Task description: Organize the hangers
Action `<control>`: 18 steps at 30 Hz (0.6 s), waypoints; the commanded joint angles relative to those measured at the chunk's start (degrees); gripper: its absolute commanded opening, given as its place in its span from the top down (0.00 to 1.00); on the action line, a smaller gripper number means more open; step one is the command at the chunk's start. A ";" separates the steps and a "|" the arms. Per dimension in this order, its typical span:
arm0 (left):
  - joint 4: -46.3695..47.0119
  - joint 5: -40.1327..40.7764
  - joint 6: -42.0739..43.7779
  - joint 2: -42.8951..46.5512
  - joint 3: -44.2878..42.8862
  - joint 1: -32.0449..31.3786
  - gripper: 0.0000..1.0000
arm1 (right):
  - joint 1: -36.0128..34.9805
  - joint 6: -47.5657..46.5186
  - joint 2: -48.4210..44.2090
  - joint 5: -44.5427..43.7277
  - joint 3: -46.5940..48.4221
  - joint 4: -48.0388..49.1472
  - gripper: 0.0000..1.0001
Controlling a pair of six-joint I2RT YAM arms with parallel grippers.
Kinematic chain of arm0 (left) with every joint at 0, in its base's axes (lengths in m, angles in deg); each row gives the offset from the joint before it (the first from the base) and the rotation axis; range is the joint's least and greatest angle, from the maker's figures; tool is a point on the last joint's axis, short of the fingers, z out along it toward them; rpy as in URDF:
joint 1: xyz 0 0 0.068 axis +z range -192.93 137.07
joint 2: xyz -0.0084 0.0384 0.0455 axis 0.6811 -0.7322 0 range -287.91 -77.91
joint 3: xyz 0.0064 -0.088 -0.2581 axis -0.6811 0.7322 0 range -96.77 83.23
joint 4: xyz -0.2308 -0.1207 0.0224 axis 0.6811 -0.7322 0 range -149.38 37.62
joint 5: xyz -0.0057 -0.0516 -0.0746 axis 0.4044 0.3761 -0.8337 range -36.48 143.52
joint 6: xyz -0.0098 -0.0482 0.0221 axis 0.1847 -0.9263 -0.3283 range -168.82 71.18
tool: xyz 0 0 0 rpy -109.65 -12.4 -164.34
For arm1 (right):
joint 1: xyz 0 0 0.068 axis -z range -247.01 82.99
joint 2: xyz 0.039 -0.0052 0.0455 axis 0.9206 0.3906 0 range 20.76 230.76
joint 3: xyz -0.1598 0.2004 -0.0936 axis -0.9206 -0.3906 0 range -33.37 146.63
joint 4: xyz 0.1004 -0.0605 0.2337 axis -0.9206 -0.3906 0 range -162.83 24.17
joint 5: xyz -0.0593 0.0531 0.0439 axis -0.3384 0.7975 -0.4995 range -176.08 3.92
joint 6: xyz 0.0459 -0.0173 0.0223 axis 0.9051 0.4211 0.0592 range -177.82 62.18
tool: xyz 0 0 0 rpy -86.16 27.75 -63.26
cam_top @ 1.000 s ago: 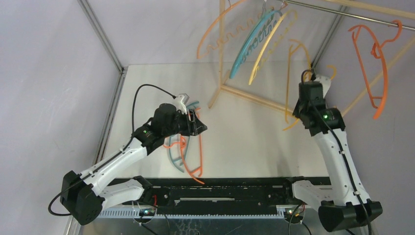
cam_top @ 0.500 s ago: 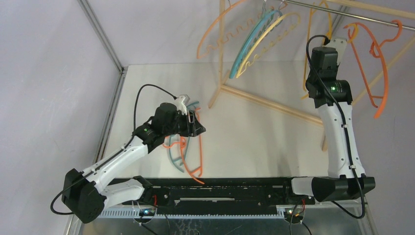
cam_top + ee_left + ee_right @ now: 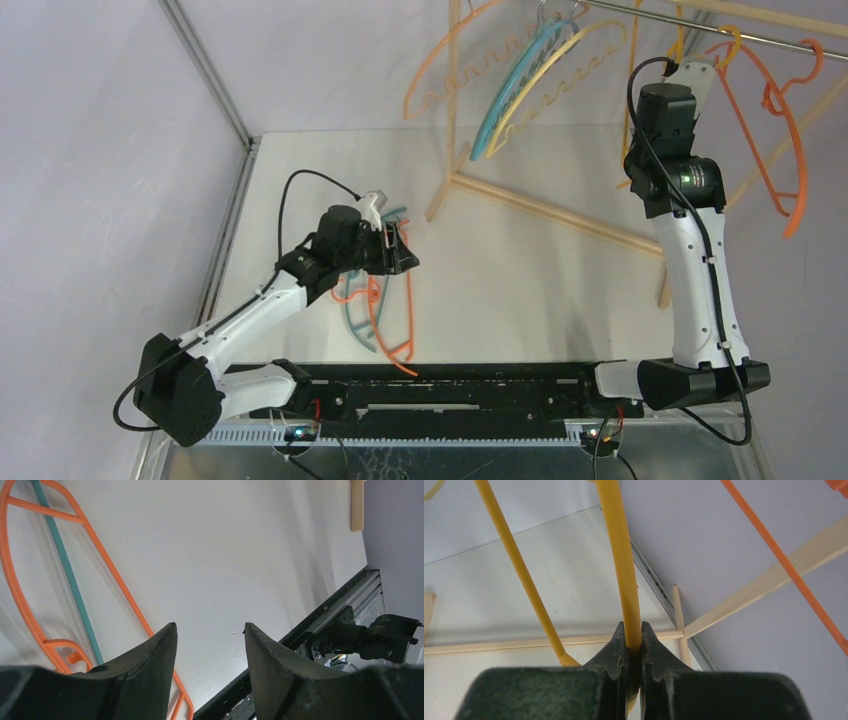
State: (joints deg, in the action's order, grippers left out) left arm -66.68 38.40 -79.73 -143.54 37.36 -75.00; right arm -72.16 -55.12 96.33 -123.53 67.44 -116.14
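My right gripper (image 3: pixel 697 72) is shut on a thin yellow hanger (image 3: pixel 620 555) and holds it high, just under the metal rail (image 3: pixel 700 26); its jaws pinch the bar (image 3: pixel 633 637). Peach (image 3: pixel 440 62), teal (image 3: pixel 503 98) and wavy yellow hangers (image 3: pixel 562 68) hang at the rail's left, and an orange hanger (image 3: pixel 778 135) hangs at its right. My left gripper (image 3: pixel 405 250) is open and empty (image 3: pixel 210 630), low over an orange hanger (image 3: pixel 388 322) and a teal hanger (image 3: pixel 354 320) lying on the table. Both also show in the left wrist view, the orange one (image 3: pixel 112 580) and the teal one (image 3: pixel 67 575).
Pale wooden rack poles (image 3: pixel 540 205) cross the back of the table and rise at the right (image 3: pixel 769 575). A black rail (image 3: pixel 450 385) runs along the near edge. A metal frame post (image 3: pixel 205 70) stands at the left.
My right arm has lifted the yellow hanger up and to the right, to the rail. The orange hanger at the right swings. The left arm has barely moved.
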 commanded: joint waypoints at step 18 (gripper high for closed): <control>3.66 -2.67 0.51 0.47 -0.29 2.59 0.44 | 11.09 -2.53 6.61 5.43 3.52 4.48 1.00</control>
State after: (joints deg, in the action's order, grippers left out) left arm -65.59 36.59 -79.75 -145.35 37.36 -73.19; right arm -63.52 -57.31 102.43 -120.76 69.46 -112.51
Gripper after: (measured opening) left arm 0.562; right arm 0.078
